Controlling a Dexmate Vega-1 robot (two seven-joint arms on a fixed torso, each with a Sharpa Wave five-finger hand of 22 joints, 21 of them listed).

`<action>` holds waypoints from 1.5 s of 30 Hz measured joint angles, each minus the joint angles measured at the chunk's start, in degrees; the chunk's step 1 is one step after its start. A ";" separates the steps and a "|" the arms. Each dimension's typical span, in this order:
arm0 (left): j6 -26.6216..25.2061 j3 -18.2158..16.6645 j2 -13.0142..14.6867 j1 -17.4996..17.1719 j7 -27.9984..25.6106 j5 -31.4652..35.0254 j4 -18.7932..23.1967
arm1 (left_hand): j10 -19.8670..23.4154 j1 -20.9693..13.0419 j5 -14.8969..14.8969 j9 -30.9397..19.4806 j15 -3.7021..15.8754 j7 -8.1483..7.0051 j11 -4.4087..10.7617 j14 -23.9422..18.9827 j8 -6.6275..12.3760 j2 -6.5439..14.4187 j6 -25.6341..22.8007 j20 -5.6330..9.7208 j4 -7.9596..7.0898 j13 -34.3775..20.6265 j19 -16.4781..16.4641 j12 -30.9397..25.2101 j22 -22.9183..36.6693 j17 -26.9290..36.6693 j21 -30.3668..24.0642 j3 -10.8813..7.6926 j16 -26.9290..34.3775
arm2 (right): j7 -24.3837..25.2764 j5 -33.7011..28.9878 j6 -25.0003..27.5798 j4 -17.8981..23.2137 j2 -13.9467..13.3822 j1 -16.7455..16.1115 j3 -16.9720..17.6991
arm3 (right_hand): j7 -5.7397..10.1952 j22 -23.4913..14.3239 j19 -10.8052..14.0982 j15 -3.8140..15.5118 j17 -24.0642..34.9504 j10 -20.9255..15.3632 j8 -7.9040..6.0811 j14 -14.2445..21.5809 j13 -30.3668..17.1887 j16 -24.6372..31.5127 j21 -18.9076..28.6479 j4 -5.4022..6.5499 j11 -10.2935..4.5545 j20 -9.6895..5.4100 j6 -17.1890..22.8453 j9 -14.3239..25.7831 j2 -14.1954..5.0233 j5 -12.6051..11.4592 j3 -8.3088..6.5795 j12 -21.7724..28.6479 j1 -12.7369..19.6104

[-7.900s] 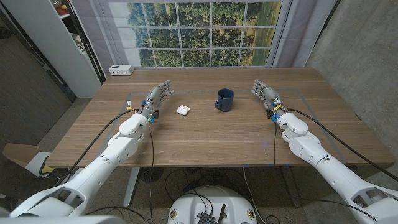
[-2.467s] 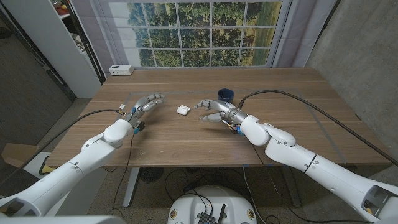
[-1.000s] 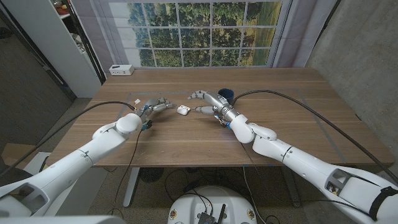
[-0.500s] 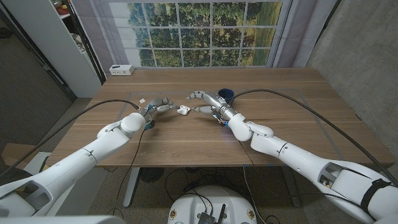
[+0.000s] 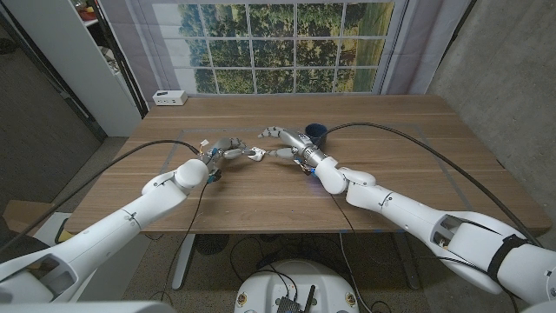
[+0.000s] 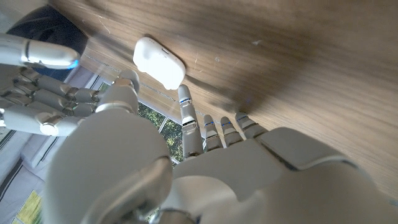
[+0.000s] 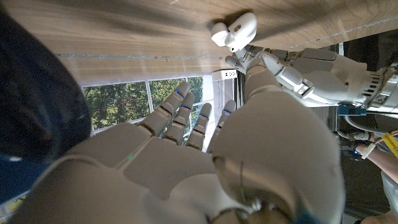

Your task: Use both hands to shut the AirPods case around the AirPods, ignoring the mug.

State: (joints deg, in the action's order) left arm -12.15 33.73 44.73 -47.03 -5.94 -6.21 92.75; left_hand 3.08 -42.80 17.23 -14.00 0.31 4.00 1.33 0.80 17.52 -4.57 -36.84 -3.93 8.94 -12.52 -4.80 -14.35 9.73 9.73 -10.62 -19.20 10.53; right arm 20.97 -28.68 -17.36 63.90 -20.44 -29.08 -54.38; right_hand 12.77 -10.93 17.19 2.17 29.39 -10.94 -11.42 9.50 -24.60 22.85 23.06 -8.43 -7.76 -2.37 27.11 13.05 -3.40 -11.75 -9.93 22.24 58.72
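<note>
Both hands have closed in on the case since half a second ago; left hand (image 5: 228, 149) now has fingertips at the case's left side, right hand (image 5: 282, 145) sits just right of it, centre of the head view, slightly above the middle.

AirPods case (image 5: 254, 155): small, white, on the wooden table (image 5: 391, 187) between the two hands. Right wrist view shows the lid apart from the body, so not yet shut (image 7: 234, 32). Left wrist view shows its rounded white back (image 6: 159, 61).

Left hand: fingers spread, tips touching or just beside the case; holds nothing that I can make out. Right hand: fingers apart, arched over the case, empty.

Mug (image 5: 315, 133): dark blue, just behind the right hand.

Risks, as judged:
- Light case on smooth wood; a one-sided push would skid or spin it away.
- Lid pressed off-axis could tip the case over.
- An earbud sitting proud would block the lid.
- Right wrist close to the mug; a swing could knock it.
</note>
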 measured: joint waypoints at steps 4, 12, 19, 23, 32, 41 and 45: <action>-1.00 0.53 -0.26 0.43 0.01 0.32 -0.03 | 0.00 -0.51 0.40 0.00 0.00 0.00 0.00 0.00 0.00 -0.09 0.00 2.03 -0.15 0.00 2.03 0.00 0.00 0.00 0.00 0.16 0.00 | -0.10 0.22 -0.97 -2.48 0.94 1.17 -0.95 | -0.16 0.00 0.00 -0.02 0.00 0.67 0.22 -0.60 0.00 0.00 0.00 0.07 0.16 0.00 -0.78 0.00 0.21 0.00 0.40 0.00 0.22; -3.33 2.14 -0.70 1.71 0.13 2.63 0.01 | 0.00 0.04 0.92 0.00 0.00 0.13 0.00 0.00 -0.94 -1.10 1.15 2.55 -0.88 0.00 2.55 0.00 0.00 0.00 0.01 1.84 0.00 | -0.13 0.89 -2.14 -5.48 1.95 2.51 -2.10 | -0.17 0.00 -0.51 0.02 0.24 0.75 0.22 -0.63 -0.19 -0.44 -0.15 0.07 0.07 0.10 -1.41 0.00 0.23 -0.45 0.40 0.00 0.23; -4.97 3.70 -1.08 2.35 -0.66 5.29 0.66 | 0.87 0.41 1.45 -0.26 -0.32 -0.10 -0.25 -0.31 -1.85 -1.91 3.22 2.54 -1.32 -0.08 2.55 -0.29 0.00 0.00 0.02 3.12 0.00 | -0.66 1.48 -1.70 -2.89 0.47 1.72 -1.91 | 0.00 0.00 -0.70 -0.13 0.23 1.28 0.22 -1.09 -0.27 -0.44 -0.49 0.07 0.16 -0.10 -1.84 0.01 0.05 -0.45 0.39 0.00 0.41; -5.83 4.61 -1.43 2.53 -1.60 7.07 0.94 | 1.05 0.41 1.75 -0.48 -0.32 -0.19 -0.17 -0.31 -2.28 -1.91 4.34 2.54 -1.58 -0.14 2.55 -0.51 0.00 0.00 0.03 3.49 0.00 | -1.01 1.74 -1.15 -0.76 -0.55 0.98 -1.30 | 0.00 0.00 -0.70 -0.14 0.23 1.28 0.22 -1.09 -0.27 -0.44 -0.49 0.07 0.16 -0.10 -1.84 0.01 -0.08 -0.44 0.39 0.00 0.54; -8.63 6.41 -2.58 2.71 -4.20 11.23 1.38 | 3.63 -1.29 2.50 -1.15 0.35 -1.68 1.19 -3.10 -2.37 -0.22 4.06 2.52 -1.82 -0.59 2.52 -1.61 0.03 0.00 0.01 3.72 0.53 | -1.71 2.24 -0.66 2.75 -2.17 -0.53 0.02 | 0.00 0.00 -0.70 -0.13 0.43 1.27 0.22 -1.09 -0.26 -0.44 -0.49 0.31 0.16 -0.10 -1.84 0.01 -0.08 -0.44 0.62 0.00 0.54; -9.47 7.38 -4.03 2.33 -7.49 14.20 0.37 | 8.11 -5.37 0.89 -1.15 1.86 -4.75 2.77 -7.04 -0.57 3.86 1.01 1.68 -1.15 -0.95 0.86 -3.12 0.12 0.00 -0.95 3.06 0.72 | -2.56 2.57 -0.50 5.53 -3.34 -2.01 1.15 | 0.00 0.00 -0.70 -0.14 0.50 1.57 0.22 -1.09 -0.32 -0.44 -0.49 0.55 0.47 -0.10 -1.84 0.01 -0.47 -0.44 0.86 0.00 0.15; -8.48 7.19 -4.29 1.49 -9.12 14.50 -0.07 | 8.81 -5.87 -0.47 -1.15 1.84 -4.89 2.65 -8.19 -0.57 4.36 0.87 1.69 -1.15 -1.16 0.85 -3.46 0.12 0.00 -0.95 3.06 0.72 | -2.81 2.67 -0.39 6.49 -3.69 -2.53 1.66 | 0.00 0.00 -0.70 -0.14 0.50 1.57 0.22 -1.09 -0.54 -0.44 -0.49 0.78 0.48 -0.10 -1.83 0.01 -0.47 -0.44 1.10 0.00 0.15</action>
State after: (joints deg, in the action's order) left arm -20.63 40.91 40.43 -45.54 -15.06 8.29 92.68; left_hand 11.89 -48.67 16.76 -15.16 2.15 -0.89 3.98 -7.39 16.95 -0.21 -35.97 -2.24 7.79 -13.69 -3.95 -17.81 9.85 9.73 -11.57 -16.14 11.26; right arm 18.15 -26.01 -17.75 70.39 -24.14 -31.61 -52.73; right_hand 12.77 -10.94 16.49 2.03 29.89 -9.37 -11.21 8.41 -25.13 22.41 22.57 -7.65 -7.29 -2.47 25.28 13.07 -3.86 -12.19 -8.83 22.24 58.87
